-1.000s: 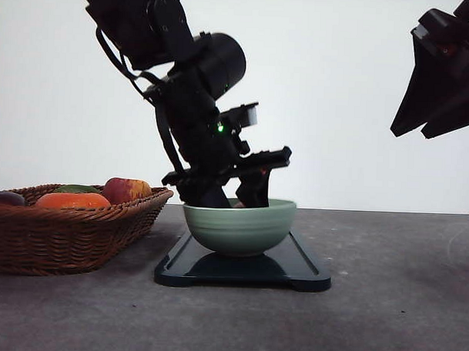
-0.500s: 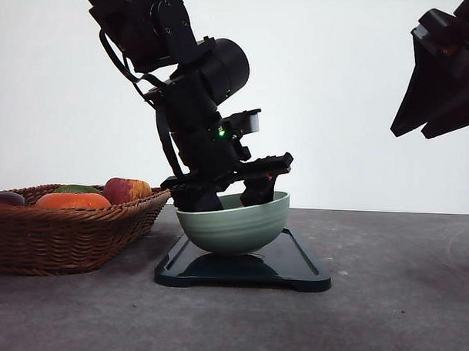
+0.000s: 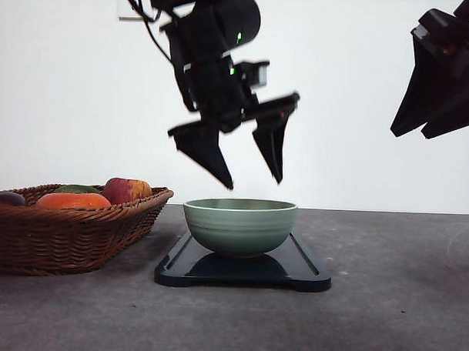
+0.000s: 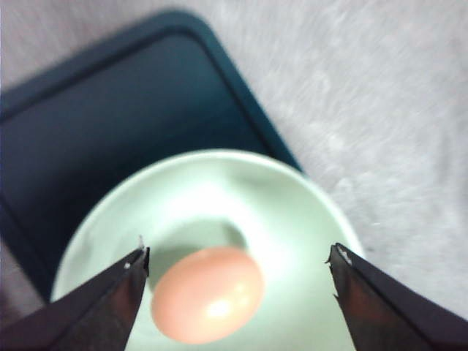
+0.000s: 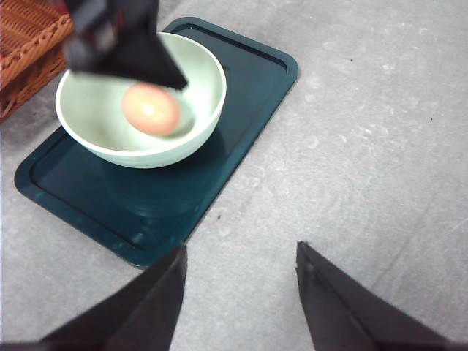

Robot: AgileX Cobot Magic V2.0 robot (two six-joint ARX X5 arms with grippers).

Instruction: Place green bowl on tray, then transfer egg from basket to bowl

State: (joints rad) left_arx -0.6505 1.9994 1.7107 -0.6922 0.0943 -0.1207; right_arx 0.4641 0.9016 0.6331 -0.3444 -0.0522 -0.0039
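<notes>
1. The green bowl [image 3: 240, 226] is being carried upright by the tray [image 3: 301, 266], which is resting on the bench [image 3: 399, 304].
2. The egg [image 4: 208, 294] is lying inside the green bowl, on its floor.
3. The left gripper [image 3: 254, 178] is being held above the bowl, clear of its rim; its jaws are spread and nothing is being pinched.
4. The right gripper [image 5: 241, 292] is being held high at the right, well apart from the tray; its jaws are spread and empty.
5. The basket [image 3: 63, 231] is standing just beside the tray, at its left, with produce inside.
</notes>
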